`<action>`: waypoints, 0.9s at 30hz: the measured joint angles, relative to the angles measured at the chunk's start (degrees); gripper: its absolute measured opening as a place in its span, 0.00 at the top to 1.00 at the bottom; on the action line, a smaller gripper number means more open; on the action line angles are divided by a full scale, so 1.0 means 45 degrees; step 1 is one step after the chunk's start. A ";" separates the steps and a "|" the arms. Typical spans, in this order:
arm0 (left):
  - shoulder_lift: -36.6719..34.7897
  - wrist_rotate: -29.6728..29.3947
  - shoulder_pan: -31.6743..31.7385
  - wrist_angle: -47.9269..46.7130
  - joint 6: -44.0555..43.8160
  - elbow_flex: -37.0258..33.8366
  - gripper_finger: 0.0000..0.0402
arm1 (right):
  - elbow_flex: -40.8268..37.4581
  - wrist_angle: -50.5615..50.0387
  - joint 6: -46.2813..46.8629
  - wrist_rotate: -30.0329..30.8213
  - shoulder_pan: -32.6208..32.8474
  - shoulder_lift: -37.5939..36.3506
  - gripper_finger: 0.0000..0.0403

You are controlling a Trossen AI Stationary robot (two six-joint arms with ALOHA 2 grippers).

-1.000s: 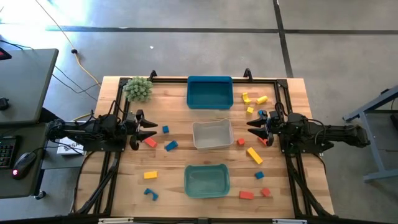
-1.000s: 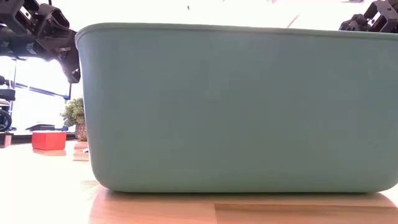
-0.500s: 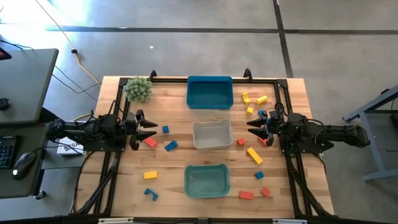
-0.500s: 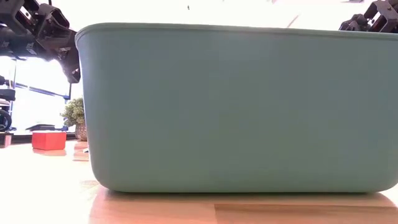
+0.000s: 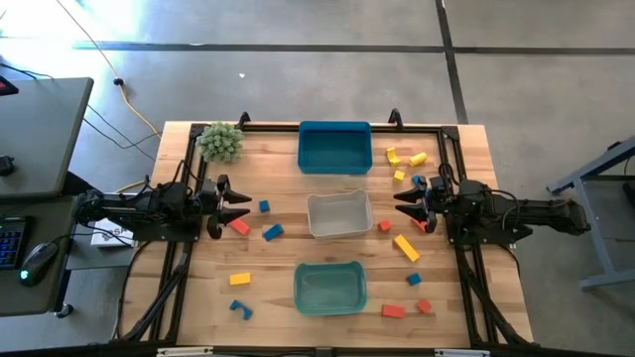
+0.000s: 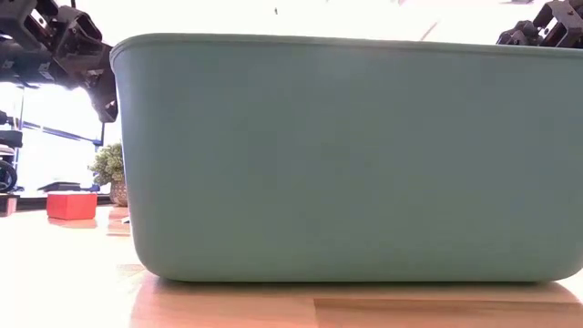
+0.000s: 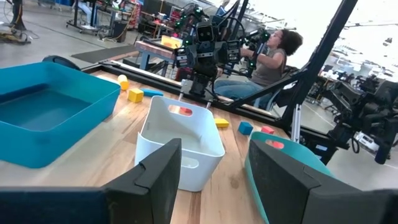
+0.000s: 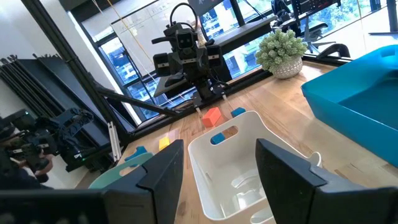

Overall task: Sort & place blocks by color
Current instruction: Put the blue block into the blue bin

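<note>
High view: no sorting is judged begun, blocks (image 5: 406, 247) lie scattered, left gripper (image 5: 238, 206) and right gripper (image 5: 402, 203) are held apart and empty; a first pick is called for.

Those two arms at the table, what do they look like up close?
Both are dark, almost black, built of chunky jointed segments. The left gripper and the right gripper each end in two flat, pointed dark fingers. Seen head-on from the opposite wrist camera, each wrist carries a boxy black housing with thin cables looping around it. No markings are legible.
</note>
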 joint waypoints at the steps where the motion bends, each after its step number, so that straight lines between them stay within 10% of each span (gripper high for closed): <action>1: 0.0003 -0.0004 -0.0001 0.0001 -0.0099 -0.0002 0.56 | 0.0002 0.0000 0.0000 0.0000 0.0000 0.0000 0.53; 27: 0.1039 -0.1561 0.0014 0.0602 0.0266 0.1853 0.56 | 0.0000 0.0000 0.0000 0.0000 0.0000 0.0000 0.53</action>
